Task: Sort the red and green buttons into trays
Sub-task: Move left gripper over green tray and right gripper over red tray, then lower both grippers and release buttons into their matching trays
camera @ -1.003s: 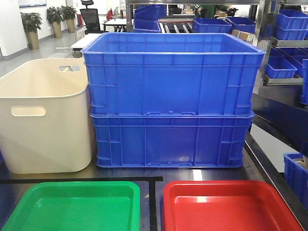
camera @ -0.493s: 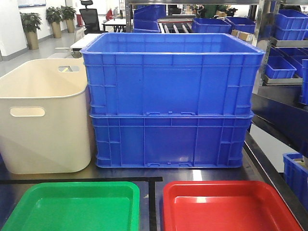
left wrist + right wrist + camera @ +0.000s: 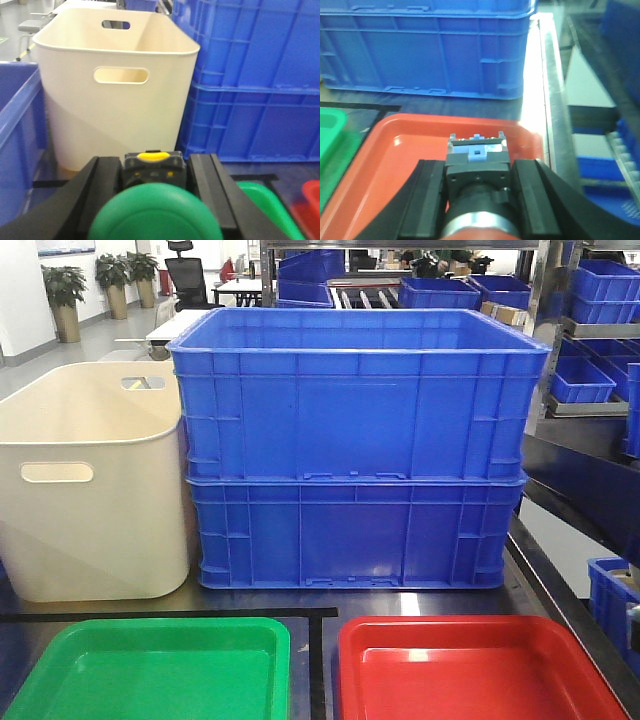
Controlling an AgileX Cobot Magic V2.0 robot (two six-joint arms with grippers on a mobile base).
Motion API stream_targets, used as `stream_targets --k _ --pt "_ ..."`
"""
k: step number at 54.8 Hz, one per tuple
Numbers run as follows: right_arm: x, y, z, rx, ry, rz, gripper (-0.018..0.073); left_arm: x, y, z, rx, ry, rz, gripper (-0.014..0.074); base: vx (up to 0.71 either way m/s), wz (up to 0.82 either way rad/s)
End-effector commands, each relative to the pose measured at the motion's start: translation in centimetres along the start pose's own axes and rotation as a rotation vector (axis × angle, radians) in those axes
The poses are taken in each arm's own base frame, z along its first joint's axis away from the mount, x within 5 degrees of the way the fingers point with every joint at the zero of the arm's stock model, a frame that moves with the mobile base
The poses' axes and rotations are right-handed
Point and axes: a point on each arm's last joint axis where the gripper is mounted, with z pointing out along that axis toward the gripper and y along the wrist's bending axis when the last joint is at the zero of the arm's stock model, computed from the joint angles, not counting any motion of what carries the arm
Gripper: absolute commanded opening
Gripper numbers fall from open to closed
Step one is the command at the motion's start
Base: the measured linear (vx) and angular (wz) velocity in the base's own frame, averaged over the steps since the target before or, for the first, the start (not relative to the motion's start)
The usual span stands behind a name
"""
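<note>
In the left wrist view my left gripper (image 3: 154,165) is shut on a green button (image 3: 155,215), whose glossy cap faces the camera with its dark body behind. It hangs in front of the cream tub, with the green tray (image 3: 262,200) low to its right. In the right wrist view my right gripper (image 3: 479,170) is shut on a red button (image 3: 477,182): dark body, silver ring, a sliver of red cap at the bottom edge. It hovers over the red tray (image 3: 385,150). The front view shows the green tray (image 3: 60,680) and red tray (image 3: 370,640) side by side, both bare, and a sliver of my right gripper at the right edge.
Two stacked blue crates (image 3: 355,450) stand behind the trays, with a tall cream tub (image 3: 90,490) to their left. Another blue crate (image 3: 15,130) is at the left arm's left. The table's metal edge (image 3: 552,100) runs along the right.
</note>
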Motion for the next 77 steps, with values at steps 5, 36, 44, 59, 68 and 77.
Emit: stream_targets --k 5,36,44,59,68,77 --pt "-1.0 1.0 2.0 -0.096 0.004 -0.037 -0.0009 -1.5 -1.4 1.5 0.105 -0.091 -0.051 -0.0003 0.00 0.00" --pt "3.0 2.4 12.9 -0.221 0.385 0.011 0.0017 8.0 -5.4 11.8 0.156 0.495 -0.093 0.0019 0.00 0.00" --pt "3.7 2.3 13.7 -0.217 0.433 0.001 0.0081 9.7 -5.4 12.8 0.132 0.584 -0.078 0.0078 0.00 0.00" --pt "4.8 2.3 14.1 -0.225 0.528 -0.029 0.0346 10.3 -5.4 13.3 0.126 0.608 -0.073 0.0322 0.00 0.00" --pt "4.7 2.3 14.1 -0.223 0.527 -0.030 0.0499 10.3 -5.4 13.2 0.126 0.608 -0.073 0.0495 0.00 0.00" --pt "4.5 2.3 13.9 -0.227 0.517 -0.018 0.0560 9.7 -5.4 12.8 0.134 0.582 -0.075 0.0612 0.00 0.00"
